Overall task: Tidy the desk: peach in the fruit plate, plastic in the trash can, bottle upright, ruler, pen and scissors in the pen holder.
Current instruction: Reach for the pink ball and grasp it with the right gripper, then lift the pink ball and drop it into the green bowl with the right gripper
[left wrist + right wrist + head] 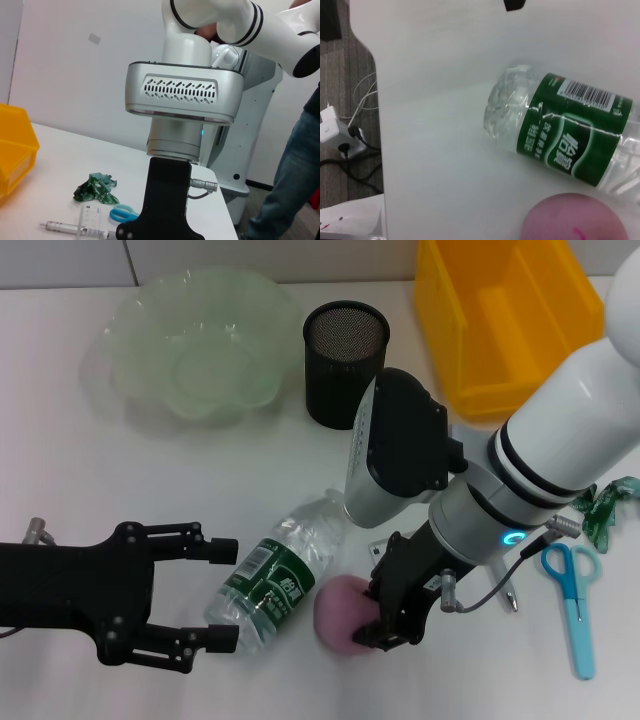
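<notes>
One pink peach [345, 615] sits at 6 o'clock on the bench [90, 480], touching the lying bottle [280, 575]. It looks soft, so squeeze its round sides gently. The right pincer [385, 625] is down against it; whether it grips cannot be told. The left pincer [220, 595] gapes wide, holding nothing.

A white tabletop [60, 480] carries all items. At the far side are set a pale green translucent scalloped plastic bowl [195, 345], a black mesh cylindrical pen holder [344, 362] & a yellow plastic bin [505, 315]. Nearer the front, a clear plastic bottle w/ green label [280, 575] is laid on its side, w/ a pink round peach [345, 612] just beside it. Toward the right edge are found blue-handled scissors [574, 590], a crumpled green plastic wrapper [605, 505], a clear ruler [90, 218] & a pen [75, 229].
</notes>
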Action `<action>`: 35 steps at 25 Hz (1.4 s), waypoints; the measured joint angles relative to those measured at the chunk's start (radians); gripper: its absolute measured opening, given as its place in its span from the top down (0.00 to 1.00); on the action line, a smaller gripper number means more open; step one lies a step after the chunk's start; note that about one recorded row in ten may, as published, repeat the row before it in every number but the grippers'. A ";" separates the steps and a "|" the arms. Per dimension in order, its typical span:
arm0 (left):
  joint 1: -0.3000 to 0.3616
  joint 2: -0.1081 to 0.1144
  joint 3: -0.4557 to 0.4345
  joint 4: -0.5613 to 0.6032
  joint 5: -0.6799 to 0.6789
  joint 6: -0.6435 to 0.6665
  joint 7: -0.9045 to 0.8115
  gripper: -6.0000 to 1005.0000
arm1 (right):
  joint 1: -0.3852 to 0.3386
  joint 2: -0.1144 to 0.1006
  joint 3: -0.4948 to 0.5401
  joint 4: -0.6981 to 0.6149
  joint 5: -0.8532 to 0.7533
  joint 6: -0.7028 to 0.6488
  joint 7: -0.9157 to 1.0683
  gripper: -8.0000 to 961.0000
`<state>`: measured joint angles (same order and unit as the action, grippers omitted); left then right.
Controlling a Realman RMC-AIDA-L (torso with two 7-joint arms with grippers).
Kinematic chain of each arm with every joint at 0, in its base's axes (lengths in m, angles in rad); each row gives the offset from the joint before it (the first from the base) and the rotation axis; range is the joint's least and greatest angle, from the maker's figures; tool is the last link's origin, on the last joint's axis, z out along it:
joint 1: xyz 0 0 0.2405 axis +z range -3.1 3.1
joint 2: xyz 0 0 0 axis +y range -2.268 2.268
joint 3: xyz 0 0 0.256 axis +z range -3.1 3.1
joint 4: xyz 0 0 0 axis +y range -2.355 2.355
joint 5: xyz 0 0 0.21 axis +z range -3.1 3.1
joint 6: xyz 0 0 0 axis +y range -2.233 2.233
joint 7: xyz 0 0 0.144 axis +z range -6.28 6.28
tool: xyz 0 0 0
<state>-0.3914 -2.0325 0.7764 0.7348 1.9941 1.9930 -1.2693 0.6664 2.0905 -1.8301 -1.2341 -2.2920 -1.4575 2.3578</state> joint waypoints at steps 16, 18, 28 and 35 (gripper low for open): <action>0.008 0.000 -0.018 0.002 0.000 0.003 0.001 0.16 | -0.062 -0.008 0.407 -0.229 0.079 -0.371 -0.041 0.79; 0.008 0.001 -0.019 0.002 -0.001 0.003 0.002 0.16 | -0.052 -0.011 0.543 -0.245 0.136 -0.430 -0.067 0.80; 0.003 -0.001 -0.019 -0.002 -0.002 0.002 0.008 0.16 | -0.035 -0.009 0.733 0.018 0.472 -0.042 -0.397 0.86; 0.004 -0.010 -0.029 0.001 -0.003 0.003 0.006 0.16 | 0.205 -0.006 0.660 0.597 0.778 0.332 -0.906 0.93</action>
<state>-0.3877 -2.0421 0.7476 0.7362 1.9910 1.9956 -1.2630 0.8717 2.0846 -1.1701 -0.6373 -1.5137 -1.1254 1.4522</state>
